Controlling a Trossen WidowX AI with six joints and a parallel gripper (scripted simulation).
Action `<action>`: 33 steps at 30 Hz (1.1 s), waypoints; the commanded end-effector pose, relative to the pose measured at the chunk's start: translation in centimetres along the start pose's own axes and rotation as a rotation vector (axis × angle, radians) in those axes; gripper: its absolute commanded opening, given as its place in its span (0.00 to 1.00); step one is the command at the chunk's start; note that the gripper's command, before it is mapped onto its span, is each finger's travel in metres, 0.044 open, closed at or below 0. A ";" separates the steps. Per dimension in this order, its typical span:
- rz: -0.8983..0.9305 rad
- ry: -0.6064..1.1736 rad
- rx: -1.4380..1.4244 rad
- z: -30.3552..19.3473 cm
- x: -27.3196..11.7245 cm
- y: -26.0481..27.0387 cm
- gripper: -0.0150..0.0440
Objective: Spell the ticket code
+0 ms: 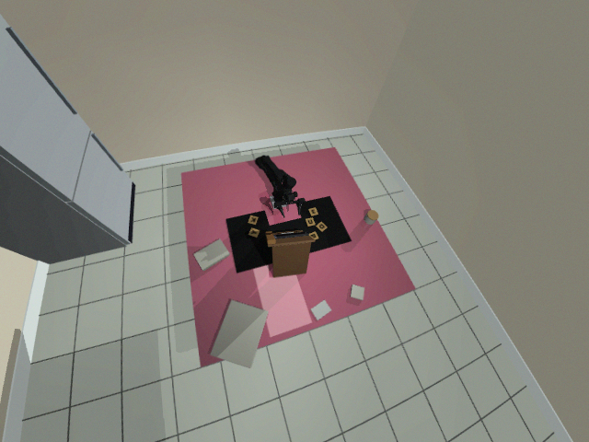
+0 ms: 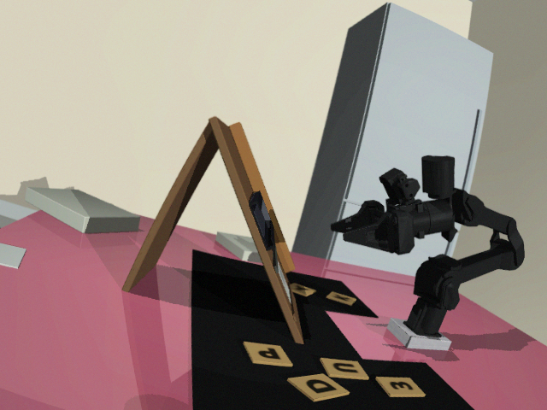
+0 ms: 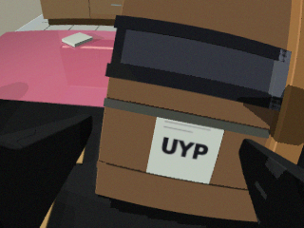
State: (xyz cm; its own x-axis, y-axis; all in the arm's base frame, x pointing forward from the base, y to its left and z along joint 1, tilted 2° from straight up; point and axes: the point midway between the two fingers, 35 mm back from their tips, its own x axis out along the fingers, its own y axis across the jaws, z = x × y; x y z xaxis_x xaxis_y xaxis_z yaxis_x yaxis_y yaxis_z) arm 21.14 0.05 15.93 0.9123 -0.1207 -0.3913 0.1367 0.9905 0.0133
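Note:
The ticket (image 3: 185,170) reads UYP, low on the brown leaning board (image 3: 121,178) (image 2: 233,176). Above it is the dark rail (image 3: 190,30), no tiles visible in it; its left end has a dark wall. My gripper (image 1: 286,212) (image 2: 338,231) (image 3: 167,135) is open and empty, raised in front of the board. On the black mat (image 2: 229,318) lie a P tile (image 2: 267,354), a U tile (image 2: 344,367), a D tile (image 2: 319,387) and a tile like a 3 or M (image 2: 400,386). Beyond the board lie a Y-like tile (image 2: 302,289) and an X-like tile (image 2: 341,297).
An upright orange wooden strip (image 3: 295,114) (image 2: 255,176) stands out beside the rail's right end. A round container (image 1: 371,216) stands near the pink counter's right edge. Pale blocks (image 1: 211,254) (image 1: 357,292) and a large pale slab (image 1: 239,332) lie around the board.

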 end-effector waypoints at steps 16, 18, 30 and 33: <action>-0.145 0.093 0.149 -2.7 0.2 -3.2 1.00; -0.137 0.117 0.096 -2.3 0.0 -3.3 1.00; 0.222 0.362 -0.723 5.4 -2.1 -3.9 1.00; 0.341 0.337 -0.893 7.6 -2.4 -4.4 1.00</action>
State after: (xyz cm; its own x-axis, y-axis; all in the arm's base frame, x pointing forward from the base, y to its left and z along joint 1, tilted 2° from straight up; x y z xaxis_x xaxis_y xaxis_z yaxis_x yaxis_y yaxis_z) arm 20.03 -3.50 18.46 0.7547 -0.1340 -0.6423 -0.1009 0.9436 -0.3155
